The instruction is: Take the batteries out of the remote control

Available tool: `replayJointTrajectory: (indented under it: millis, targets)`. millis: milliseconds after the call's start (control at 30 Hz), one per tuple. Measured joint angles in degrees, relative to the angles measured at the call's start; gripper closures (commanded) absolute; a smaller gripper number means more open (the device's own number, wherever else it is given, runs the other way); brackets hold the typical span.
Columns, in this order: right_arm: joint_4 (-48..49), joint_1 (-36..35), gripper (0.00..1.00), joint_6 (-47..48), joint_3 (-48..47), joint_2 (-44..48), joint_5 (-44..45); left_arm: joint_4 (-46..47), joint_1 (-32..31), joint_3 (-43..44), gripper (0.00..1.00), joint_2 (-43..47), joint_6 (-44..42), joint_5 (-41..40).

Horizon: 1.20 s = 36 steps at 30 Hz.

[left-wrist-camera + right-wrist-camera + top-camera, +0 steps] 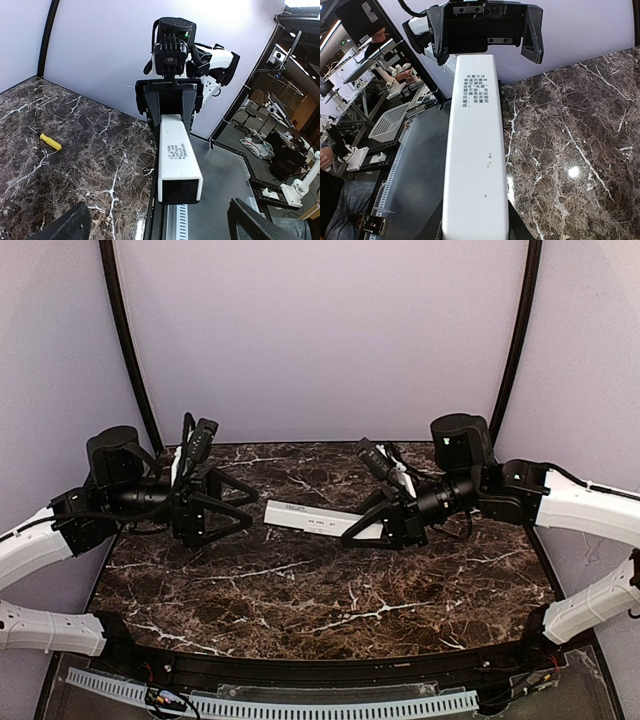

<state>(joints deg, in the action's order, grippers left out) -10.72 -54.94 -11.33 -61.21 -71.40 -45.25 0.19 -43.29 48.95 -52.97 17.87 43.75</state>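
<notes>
Right hand [380, 523] grips remote control [310, 518]; left hand [248, 507] open. Line up, then clamp free end squarely.

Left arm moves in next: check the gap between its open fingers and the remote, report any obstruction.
Nothing visible obstructs it. The right gripper holds the remote control above the table, free end facing the open left gripper, only air between them. The yellow screwdriver lies on the table, off to one side.
</notes>
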Motion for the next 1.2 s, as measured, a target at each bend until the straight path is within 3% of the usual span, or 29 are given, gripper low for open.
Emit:
replayJointTrajectory:
  millis: [667,1200]
  targets:
    - [1.6,0.2,1.00,-2.7,-1.6,-0.7,0.0,9.3,-0.7,-1.9,0.14,0.0,3.3,-2.1]
    - [4.8,0.2,1.00,-3.8,-2.0,-2.2,1.7,15.4,-4.2,-1.9,0.37,-5.3,5.8,-3.2]
